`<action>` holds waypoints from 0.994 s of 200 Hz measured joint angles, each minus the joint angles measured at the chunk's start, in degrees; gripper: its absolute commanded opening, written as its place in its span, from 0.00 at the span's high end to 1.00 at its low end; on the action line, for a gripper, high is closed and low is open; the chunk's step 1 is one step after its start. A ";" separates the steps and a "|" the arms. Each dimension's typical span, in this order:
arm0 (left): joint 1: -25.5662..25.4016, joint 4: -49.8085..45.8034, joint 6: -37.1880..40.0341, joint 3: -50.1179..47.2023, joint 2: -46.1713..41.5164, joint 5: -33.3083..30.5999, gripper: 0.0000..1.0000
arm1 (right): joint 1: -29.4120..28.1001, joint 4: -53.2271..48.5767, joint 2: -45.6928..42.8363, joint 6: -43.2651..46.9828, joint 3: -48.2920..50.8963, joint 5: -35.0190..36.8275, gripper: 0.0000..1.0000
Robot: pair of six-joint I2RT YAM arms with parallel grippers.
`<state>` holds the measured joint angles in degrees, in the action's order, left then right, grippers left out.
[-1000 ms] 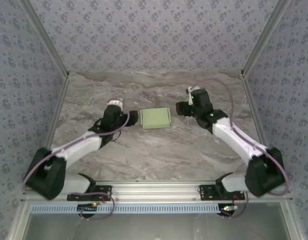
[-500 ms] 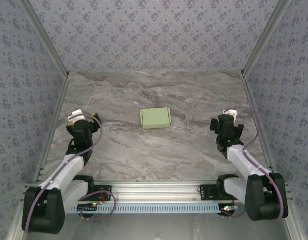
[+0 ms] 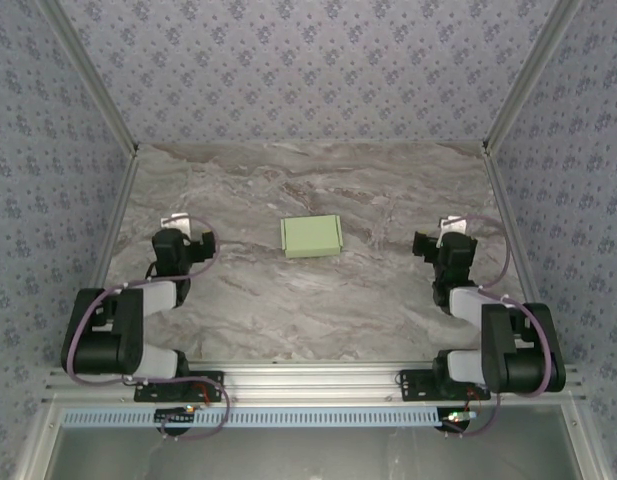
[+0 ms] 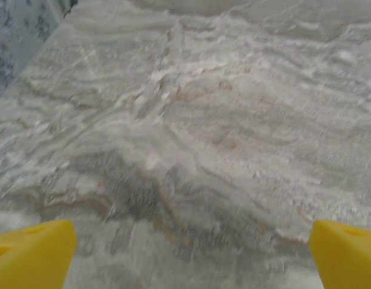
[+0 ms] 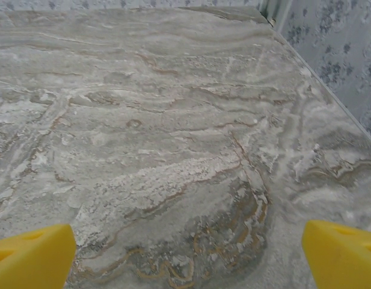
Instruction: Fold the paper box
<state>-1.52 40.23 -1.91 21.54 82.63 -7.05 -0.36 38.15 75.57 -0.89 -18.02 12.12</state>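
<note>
Left pincer (image 3: 184, 242) and right pincer (image 3: 443, 250), both released, have retreated; paper box (image 3: 311, 236) lies between them, long axis pincer-to-pincer.

You face a paper box (image 3: 311, 236) of matt pale-green card, a smooth marble-look table (image 3: 288, 300), and a metal rail (image 3: 308, 378).
</note>
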 measured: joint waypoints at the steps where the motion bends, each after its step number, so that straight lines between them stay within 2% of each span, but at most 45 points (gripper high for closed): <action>1: 0.04 0.31 0.00 0.00 0.20 0.11 0.01 | 0.00 0.13 0.09 0.02 0.02 -0.07 0.01; 11: 0.79 3.50 0.20 0.09 3.43 1.22 0.01 | 0.13 2.23 1.51 0.33 0.15 -0.90 0.01; 25: 1.62 3.30 0.24 0.35 5.35 2.32 0.01 | 0.13 4.44 3.52 0.57 0.20 -2.01 0.01; 52: 2.64 3.74 0.20 0.59 5.62 3.45 0.01 | 0.11 8.24 8.85 1.31 -0.15 -3.80 0.01; 69: 2.67 3.82 0.20 0.79 5.62 3.76 0.01 | 0.31 7.21 11.50 1.55 -1.49 -5.07 0.01; 199: 2.64 4.42 0.22 0.83 5.62 4.50 0.01 | 1.57 7.08 11.61 1.60 -3.04 -7.23 0.01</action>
<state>1.13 44.64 -1.69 22.37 88.25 -2.55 1.21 45.23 87.18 0.71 -21.06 4.89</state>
